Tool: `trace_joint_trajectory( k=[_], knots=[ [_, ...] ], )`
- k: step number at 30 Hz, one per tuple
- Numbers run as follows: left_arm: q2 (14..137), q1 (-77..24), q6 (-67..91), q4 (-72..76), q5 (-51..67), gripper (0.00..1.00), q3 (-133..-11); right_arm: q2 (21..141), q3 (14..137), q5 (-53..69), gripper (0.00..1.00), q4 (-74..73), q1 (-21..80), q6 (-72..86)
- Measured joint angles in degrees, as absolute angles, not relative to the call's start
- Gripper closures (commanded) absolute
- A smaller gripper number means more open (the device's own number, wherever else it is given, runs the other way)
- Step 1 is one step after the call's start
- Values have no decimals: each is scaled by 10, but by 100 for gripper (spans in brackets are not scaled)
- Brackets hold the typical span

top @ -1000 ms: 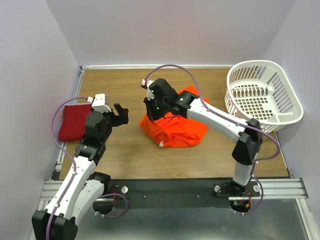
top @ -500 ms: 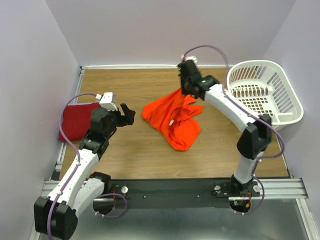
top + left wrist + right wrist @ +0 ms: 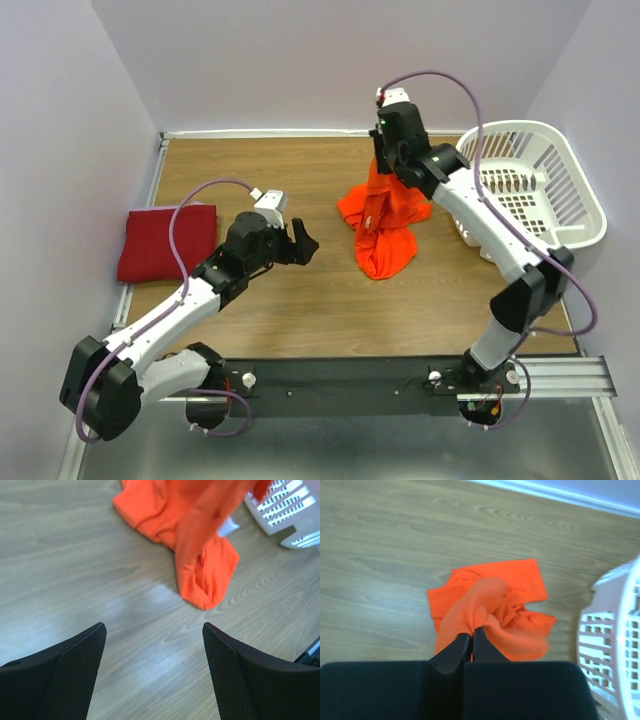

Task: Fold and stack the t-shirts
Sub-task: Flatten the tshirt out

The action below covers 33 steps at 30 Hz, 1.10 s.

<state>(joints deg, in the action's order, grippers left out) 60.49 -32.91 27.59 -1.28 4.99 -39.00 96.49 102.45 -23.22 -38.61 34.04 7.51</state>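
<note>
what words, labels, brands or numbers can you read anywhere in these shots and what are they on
No text can be read in any view.
The white label on the orange t-shirt: blurred, nothing legible.
The crimson t-shirt and the laundry basket: no print or marks show.

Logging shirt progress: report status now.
Right end effector shut on orange shirt, hanging, tail on table. Left end effector open, empty. Red shirt folded, far left. Basket nearby, not blocking.
</note>
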Motion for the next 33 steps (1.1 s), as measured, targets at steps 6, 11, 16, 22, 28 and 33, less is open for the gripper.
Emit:
trace_joint_trajectory(
  k=[6, 11, 16, 22, 28, 33],
  knots=[
    [559, -338, 317, -23, 34, 15, -331, 1105, 1141, -118, 99, -396, 343, 63],
    [534, -342, 338, -28, 34, 15, -320, 1221, 1292, -33, 60, -362, 369, 57],
    [558, -349, 346, -28, 34, 15, -320, 1277, 1337, -1, 36, -321, 399, 63],
    [626, -355, 352, -28, 34, 15, -329, 1178, 1123, -67, 37, -304, 392, 69],
    [708, -361, 358, -2, 34, 18, -367, 980, 819, -101, 44, -298, 313, 99],
    [783, -362, 366, 15, 24, 22, -421, 896, 656, -107, 49, -290, 260, 126]
  ],
)
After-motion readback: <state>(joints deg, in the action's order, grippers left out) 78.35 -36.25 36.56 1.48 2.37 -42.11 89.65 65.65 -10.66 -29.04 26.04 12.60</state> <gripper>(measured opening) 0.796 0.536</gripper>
